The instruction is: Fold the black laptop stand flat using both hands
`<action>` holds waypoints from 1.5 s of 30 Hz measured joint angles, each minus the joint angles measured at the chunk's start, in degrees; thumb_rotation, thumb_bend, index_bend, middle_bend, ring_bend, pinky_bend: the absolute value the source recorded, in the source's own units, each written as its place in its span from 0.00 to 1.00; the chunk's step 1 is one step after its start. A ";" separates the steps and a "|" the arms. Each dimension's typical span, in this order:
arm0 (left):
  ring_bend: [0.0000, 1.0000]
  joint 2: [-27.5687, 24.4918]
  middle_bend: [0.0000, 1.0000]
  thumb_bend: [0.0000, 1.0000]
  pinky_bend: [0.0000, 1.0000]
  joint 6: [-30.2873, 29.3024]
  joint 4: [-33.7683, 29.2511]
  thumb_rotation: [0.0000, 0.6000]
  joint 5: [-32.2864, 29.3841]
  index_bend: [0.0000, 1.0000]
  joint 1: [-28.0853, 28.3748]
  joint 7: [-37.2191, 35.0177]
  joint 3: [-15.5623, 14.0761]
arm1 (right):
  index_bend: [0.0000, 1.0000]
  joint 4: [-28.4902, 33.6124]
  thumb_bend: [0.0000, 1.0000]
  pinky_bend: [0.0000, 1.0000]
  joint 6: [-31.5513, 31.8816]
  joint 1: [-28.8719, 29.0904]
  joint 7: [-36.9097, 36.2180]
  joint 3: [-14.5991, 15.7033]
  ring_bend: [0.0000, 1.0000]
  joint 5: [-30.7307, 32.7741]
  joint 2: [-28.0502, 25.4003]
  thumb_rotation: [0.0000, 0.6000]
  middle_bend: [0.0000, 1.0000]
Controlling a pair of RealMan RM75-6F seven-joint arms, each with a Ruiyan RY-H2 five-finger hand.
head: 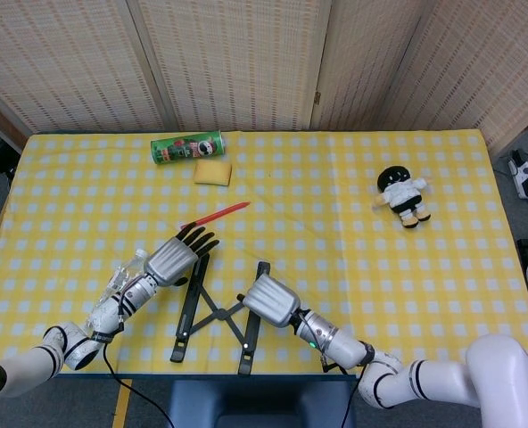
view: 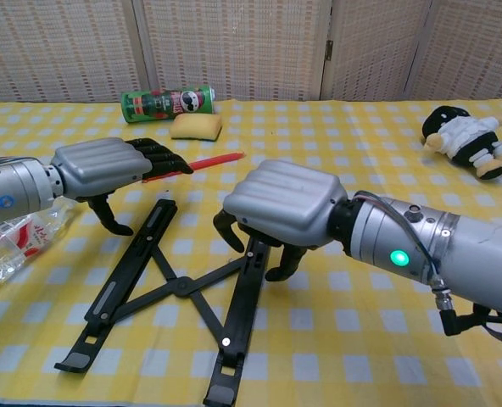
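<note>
1. A clear crinkled plastic bottle with a red-and-white label (view: pixel 9 242) is lying at the desk's (head: pixel 335 223) 8 o'clock edge, just beside the left forearm.
2. The left robot hand (head: pixel 177 257) (view: pixel 107 170) is hovering over the far end of the left bar, fingers extended toward 1 o'clock, thumb curled under, gripping nothing.
3. The black X-shaped metal laptop stand (head: pixel 218 312) (view: pixel 179 288) is lying partly spread near the desk's 6 o'clock edge.
4. The right robot hand (head: pixel 268 300) (view: pixel 285 208) is arching over the right bar, fingers curling down either side of it; whether it is actually clamping, I cannot tell.
5. A slim red pen (head: pixel 215 215) is lying at 12 o'clock from the stand.
</note>
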State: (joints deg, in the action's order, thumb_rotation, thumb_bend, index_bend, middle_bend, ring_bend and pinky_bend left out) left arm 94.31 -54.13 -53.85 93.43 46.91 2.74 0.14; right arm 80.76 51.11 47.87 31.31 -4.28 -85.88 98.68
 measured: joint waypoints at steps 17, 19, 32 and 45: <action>0.00 0.80 0.08 0.19 0.00 -1.19 2.21 1.00 0.60 0.03 0.35 -0.64 -1.65 | 0.53 -3.78 0.19 0.85 -0.57 -0.01 -3.57 2.02 0.92 -0.85 3.37 1.00 0.78; 0.00 0.74 0.08 0.19 0.00 -1.14 1.89 1.00 0.42 0.03 0.36 -0.77 -1.65 | 0.53 -4.36 0.19 0.85 -0.79 0.16 -3.78 2.18 0.92 -1.08 3.95 1.00 0.78; 0.00 -0.06 0.08 0.19 0.00 -0.14 -0.69 1.00 -1.13 0.03 0.42 -1.94 -1.32 | 0.53 -8.23 0.19 0.85 -0.17 0.86 -4.48 2.56 0.92 -3.12 7.34 1.00 0.79; 0.00 -0.84 0.08 0.19 0.00 0.44 -3.90 1.00 -2.02 0.03 0.46 -2.99 -1.16 | 0.53 -10.77 0.19 0.85 1.12 1.35 -5.05 1.85 0.93 -4.34 9.78 1.00 0.79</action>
State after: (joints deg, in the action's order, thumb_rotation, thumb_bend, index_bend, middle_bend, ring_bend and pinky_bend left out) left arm 93.47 -53.69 -57.75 91.42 47.37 -0.25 -1.01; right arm 69.99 52.22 49.22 26.26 -2.43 -90.21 108.46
